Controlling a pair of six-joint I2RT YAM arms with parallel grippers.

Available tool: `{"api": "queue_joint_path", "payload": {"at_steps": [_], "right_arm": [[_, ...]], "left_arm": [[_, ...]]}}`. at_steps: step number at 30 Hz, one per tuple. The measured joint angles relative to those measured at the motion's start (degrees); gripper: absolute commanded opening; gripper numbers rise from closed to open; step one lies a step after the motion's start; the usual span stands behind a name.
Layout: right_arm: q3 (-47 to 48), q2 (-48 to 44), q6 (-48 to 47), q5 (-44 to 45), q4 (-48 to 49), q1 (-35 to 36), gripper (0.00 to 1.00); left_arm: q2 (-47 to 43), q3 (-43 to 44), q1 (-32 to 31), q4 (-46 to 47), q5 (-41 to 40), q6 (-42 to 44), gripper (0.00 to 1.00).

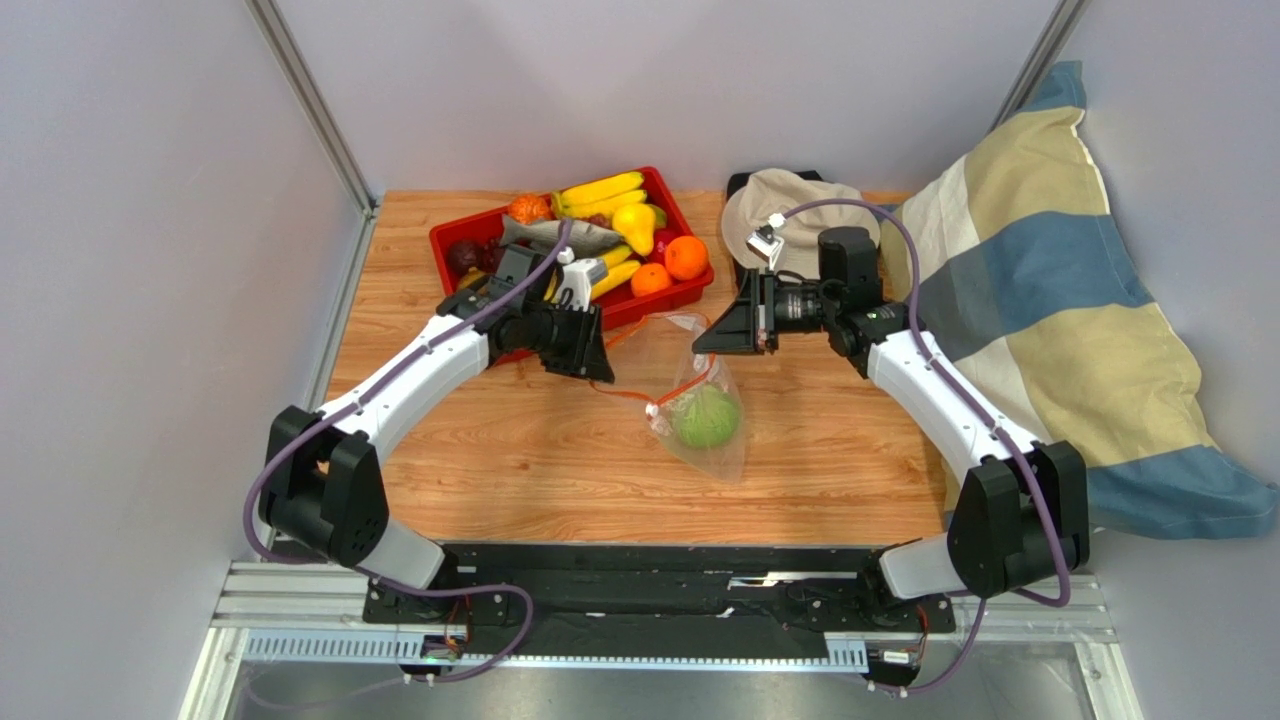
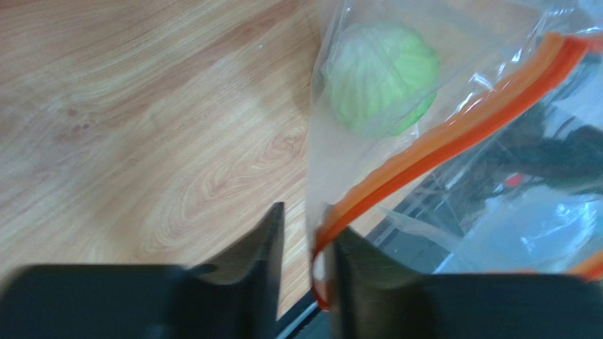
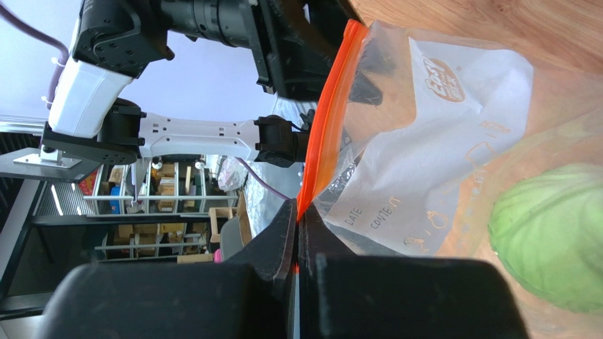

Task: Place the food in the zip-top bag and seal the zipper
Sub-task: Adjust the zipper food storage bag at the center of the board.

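1. The zip-top bag (image 1: 732, 452) lies near the middle of the top view. It is clear, crinkly film with a white label patch printed with faint lettering.
2. Inside it sits a green ball (image 2: 378, 74), round, glossy and ribbed like a cabbage.
3. The zipper (image 3: 327, 120) is a thin, smooth orange-red strip along the bag's mouth, stretched between the two grippers.
4. The right gripper (image 3: 297, 212) has its black fingers pressed together, pinching one end of the zipper.
5. The left gripper (image 2: 304, 212) has its fingers spread. The other end of the zipper hangs in the gap, against the right-hand finger in that view.
6. A red plastic tray (image 1: 458, 240) sits at the upper centre-left of the top view. It holds glossy yellow bananas (image 1: 601, 191), oranges (image 1: 685, 258) and a yellow pear (image 1: 637, 228).
7. The table (image 1: 496, 450) is light wood-grain laminate with a matte finish.
8. A soft striped pillow (image 1: 1052, 300) in blue, cream and yellow leans at the right. A beige cloth cap (image 1: 781, 210) lies at the table's upper edge.
9. Plain pale walls enclose the table, with a metal post (image 1: 308, 98) at the upper left.
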Motion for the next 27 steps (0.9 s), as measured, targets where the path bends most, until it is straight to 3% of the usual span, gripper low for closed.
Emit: {"api": "queue_joint_path", "payload": {"at_steps": [1, 6, 9, 10, 15, 19, 27], "right_arm": [[0.4, 0.0, -0.4, 0.0, -0.7, 0.0, 0.00], [5.1, 0.0, -9.1, 3.3, -11.2, 0.0, 0.07], [8.2, -0.3, -15.4, 9.2, -18.4, 0.0, 0.23], [8.7, -0.4, -17.0, 11.0, -20.0, -0.1, 0.35], [10.2, -0.4, -22.5, 18.8, -26.3, -0.1, 0.51], [11.0, 0.3, -23.1, 20.1, -26.8, -0.1, 0.64], [12.9, 4.2, -21.1, 18.7, -24.5, 0.0, 0.69]], "left_arm": [[0.5, 0.1, 0.0, -0.6, 0.5, 0.2, 0.00], [-2.6, 2.4, -0.2, -2.5, 3.7, 1.7, 0.00], [-6.5, 4.4, -1.0, -3.5, 4.9, 2.1, 0.00], [-7.4, 5.3, -1.3, -3.8, 5.3, 2.4, 0.00], [-6.7, 6.8, -2.4, -4.2, 6.1, 3.1, 0.00], [-4.1, 6.8, -2.6, -4.7, 6.4, 3.5, 0.00], [-3.2, 6.8, -2.6, -4.7, 7.8, 3.9, 0.00]]}}
